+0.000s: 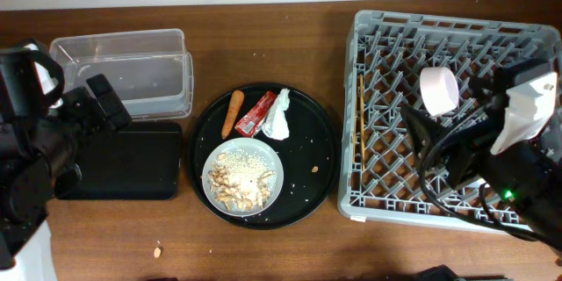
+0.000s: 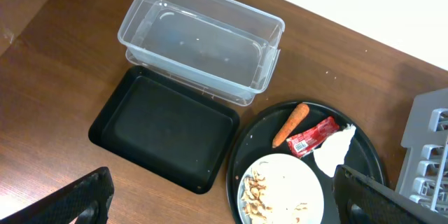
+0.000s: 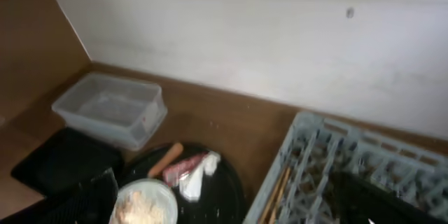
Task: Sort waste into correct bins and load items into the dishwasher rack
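Grey dishwasher rack [image 1: 386,35] right; pale cup [image 1: 439,90] tipped on pegs, wooden chopsticks [image 1: 358,127] along its left wall.
Round black tray [image 1: 312,132] centre.
Clear tub [image 1: 123,70] far left, black rectangular tray [image 1: 123,162] just beside it.
On round tray: plate [image 1: 209,176] with rice-like scraps [image 1: 241,184]; carrot piece [image 1: 233,112], red snack wrapper [image 1: 255,113], tissue [image 1: 278,116] side by side.
Wrapper label print unreadable.
Left gripper [image 2: 222,182]: fingers wide apart, nothing held.
Right gripper [image 3: 224,189]: blurred, fingers apart.

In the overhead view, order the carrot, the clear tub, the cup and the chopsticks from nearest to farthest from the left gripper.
From the left gripper:
1. clear tub, right beside it at far left.
2. carrot, on the round black tray in the middle.
3. chopsticks, along the left edge of the rack.
4. cup, deeper in the rack, on the right.
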You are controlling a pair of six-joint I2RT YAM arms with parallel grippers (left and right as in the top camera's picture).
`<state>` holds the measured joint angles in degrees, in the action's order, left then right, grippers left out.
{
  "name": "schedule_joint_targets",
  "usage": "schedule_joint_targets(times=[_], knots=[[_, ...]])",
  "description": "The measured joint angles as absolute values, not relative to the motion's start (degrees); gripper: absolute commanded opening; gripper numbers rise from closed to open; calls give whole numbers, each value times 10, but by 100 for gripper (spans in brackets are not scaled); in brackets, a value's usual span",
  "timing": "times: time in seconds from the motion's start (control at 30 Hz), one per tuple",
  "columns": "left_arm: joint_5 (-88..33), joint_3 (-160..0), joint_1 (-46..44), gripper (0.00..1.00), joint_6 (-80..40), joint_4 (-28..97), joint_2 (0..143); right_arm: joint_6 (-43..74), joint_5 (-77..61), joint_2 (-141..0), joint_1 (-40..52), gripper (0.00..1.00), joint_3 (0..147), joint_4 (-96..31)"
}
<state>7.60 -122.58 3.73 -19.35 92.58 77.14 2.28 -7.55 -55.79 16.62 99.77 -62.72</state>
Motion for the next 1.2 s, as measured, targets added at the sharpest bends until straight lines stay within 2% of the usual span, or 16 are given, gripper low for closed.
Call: schedule_joint_targets(times=[0.07, 0.13, 0.2, 0.3, 0.37, 0.47, 0.57, 0.67, 0.8, 1.2], knots=[[76, -1226, 37, 99, -194, 925, 771, 19, -50, -559, 166, 98, 994, -712], [76, -1226, 37, 99, -194, 926, 771, 1, -15, -554, 165, 98, 963, -702], [76, -1226, 37, 99, -194, 925, 771, -15, -2, -531, 142, 98, 876, -615], [77, -1226, 37, 99, -194, 926, 771, -23, 10, -437, 105, 98, 611, -374], [78, -1226, 37, 99, -194, 925, 771, -26, 12, -343, 95, 98, 451, -273], [78, -1226, 37, 99, -194, 925, 771, -30, 13, -198, 88, 98, 285, -214], [78, -1226, 37, 99, -194, 925, 771, -29, 13, -35, 72, 98, 161, -223], [78, -1226, 37, 99, -194, 926, 771, -29, 13, -11, 68, 98, 96, -177], [78, -1226, 37, 99, -194, 926, 771, -30, 13, -8, 67, 98, 11, -46], [63, -1226, 37, 99, -206, 924, 771, -30, 13, -8, 67, 98, 9, -46]])
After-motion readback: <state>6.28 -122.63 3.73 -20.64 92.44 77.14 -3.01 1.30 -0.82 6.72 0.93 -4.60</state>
